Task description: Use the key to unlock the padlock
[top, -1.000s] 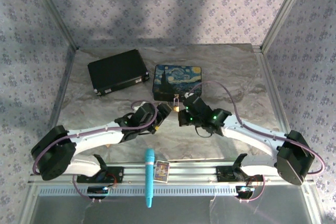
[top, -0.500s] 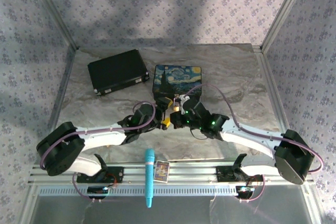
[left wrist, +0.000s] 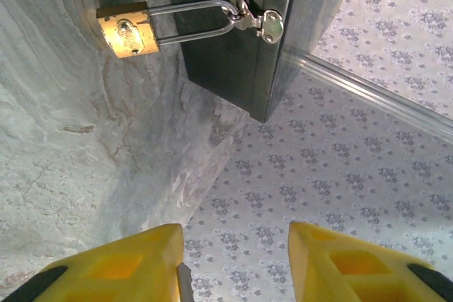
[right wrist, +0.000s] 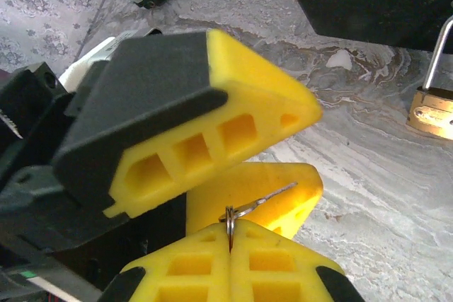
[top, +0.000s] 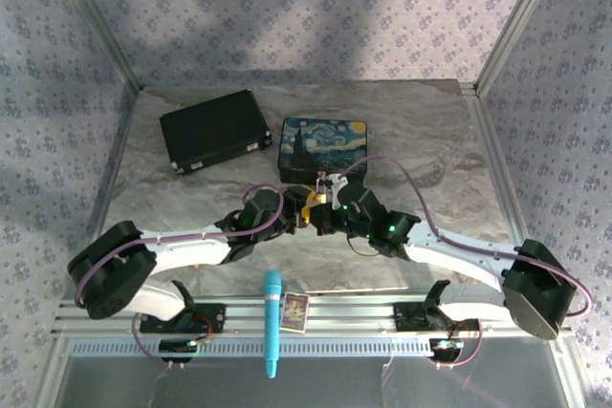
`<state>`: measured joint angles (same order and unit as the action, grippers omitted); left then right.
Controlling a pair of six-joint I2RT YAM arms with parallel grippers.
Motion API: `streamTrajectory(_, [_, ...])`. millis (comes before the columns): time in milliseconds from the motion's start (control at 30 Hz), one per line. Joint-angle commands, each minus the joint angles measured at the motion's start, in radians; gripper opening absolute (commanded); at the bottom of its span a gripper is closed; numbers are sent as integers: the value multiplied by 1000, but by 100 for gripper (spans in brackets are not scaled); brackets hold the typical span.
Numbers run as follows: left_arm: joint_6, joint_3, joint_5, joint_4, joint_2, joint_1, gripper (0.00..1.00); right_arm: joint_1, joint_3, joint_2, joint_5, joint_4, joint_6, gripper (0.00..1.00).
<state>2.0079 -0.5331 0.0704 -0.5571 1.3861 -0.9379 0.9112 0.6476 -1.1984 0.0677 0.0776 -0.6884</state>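
Left gripper (left wrist: 233, 237) hovers with its yellow fingers (left wrist: 120, 266) parted and a clear gap between them, nothing visibly bridging that gap, while the right gripper (right wrist: 231, 235) is pressed shut on a thin metal key ring (right wrist: 230, 213) that pokes out of the seam between its pads (the key itself shows, sticking out from the ring toward the left gripper's fingers). Both sets of tips meet in the middle of the table (top: 411, 140), almost touching one another, and in the right wrist view the left fingers bracket the ring from above and behind. The padlock (left wrist: 126, 30) hangs just to the far side of them, from the hasp at the near edge of the painted box (top: 323, 140). Its long axis slants up from near to far: the brass body sits at the near end and the silvery shackle (left wrist: 191, 13) reaches away to the hasp (left wrist: 263, 24) on the box's near wall. That puts the body's bottom face, where a keyhole would likely be, toward the grippers. Neither arm is much closer, though the right gripper seems to sit more directly in line with the body and the left slightly to its left. Any insertion would probably be a short push straight toward the far side.
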Motion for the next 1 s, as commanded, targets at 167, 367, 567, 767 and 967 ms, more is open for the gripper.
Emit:
streamTrajectory(167, [-17,-1,4,63,-13,6,27,-12,-33,46,-7,-19,-20,0])
streamTrajectory(367, [-43,1,25,82,-40,8,11,-29,-52,57,5,-19,-25,0])
streamTrajectory(567, [-73,-5,12,88,-66,20,25,-49,-66,74,23,0,-28,0])
streamTrajectory(767, [-43,-2,-22,74,-61,18,88,-55,-49,93,2,32,-13,0])
streamTrajectory(967, [-41,-31,-59,-39,-3,8,91,-36,9,16,30,84,-13,0])
